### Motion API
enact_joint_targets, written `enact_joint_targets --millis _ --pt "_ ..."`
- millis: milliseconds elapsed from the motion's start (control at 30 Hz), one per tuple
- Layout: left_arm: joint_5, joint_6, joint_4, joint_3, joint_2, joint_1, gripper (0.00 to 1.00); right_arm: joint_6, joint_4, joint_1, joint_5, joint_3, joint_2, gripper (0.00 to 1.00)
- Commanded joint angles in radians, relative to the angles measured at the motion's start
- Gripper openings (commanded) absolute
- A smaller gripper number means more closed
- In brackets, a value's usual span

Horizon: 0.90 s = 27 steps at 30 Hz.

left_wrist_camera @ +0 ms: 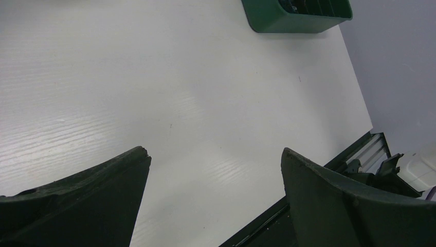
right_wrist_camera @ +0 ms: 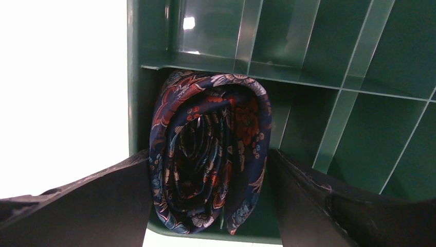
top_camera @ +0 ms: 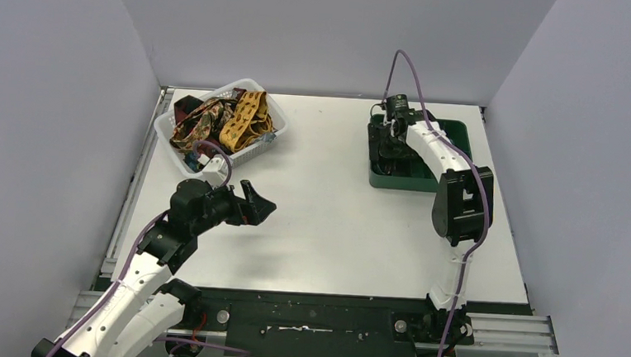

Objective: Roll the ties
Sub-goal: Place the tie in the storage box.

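Observation:
A dark floral tie [right_wrist_camera: 208,154], rolled into a coil, sits in a corner compartment of the green divided tray [right_wrist_camera: 360,128]. My right gripper [right_wrist_camera: 209,154] reaches down into that tray [top_camera: 415,180], its jaws parted on either side of the roll; the left finger [right_wrist_camera: 118,195] touches the fabric and the right finger [right_wrist_camera: 308,200] stands just beside it. Several unrolled ties [top_camera: 246,116], mustard, dark red and patterned, are heaped in a white basket [top_camera: 166,128] at the back left. My left gripper [top_camera: 261,202] hovers wide open over bare table [left_wrist_camera: 213,152], holding nothing.
The green tray [left_wrist_camera: 267,20] has several empty slots divided by thin walls. Purple cables run along both arms. The table's black front rail [top_camera: 312,319] lies near the arm bases, and grey walls close in the sides and back.

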Motion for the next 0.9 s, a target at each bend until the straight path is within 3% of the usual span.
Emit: enact_joint_targets --millis 0,567,667,733,867 --pt "0.025 0.005 0.043 0.018 0.003 0.007 0.97 -0.007 -0.004 0.007 0.015 0.007 -0.042 0.77" --pt "0.026 0.002 0.044 0.012 -0.003 0.007 0.97 0.017 0.001 0.004 -0.028 -0.009 -0.178 0.72" --pt "0.028 0.001 0.045 0.008 -0.002 0.007 0.97 0.034 0.036 -0.007 -0.015 -0.049 -0.201 0.64" --pt "0.029 -0.001 0.045 0.007 -0.004 0.008 0.97 0.043 0.056 -0.022 -0.028 -0.071 -0.204 0.52" --pt "0.031 -0.006 0.047 0.004 -0.009 0.009 0.97 0.049 0.055 -0.029 -0.03 -0.094 -0.167 0.4"
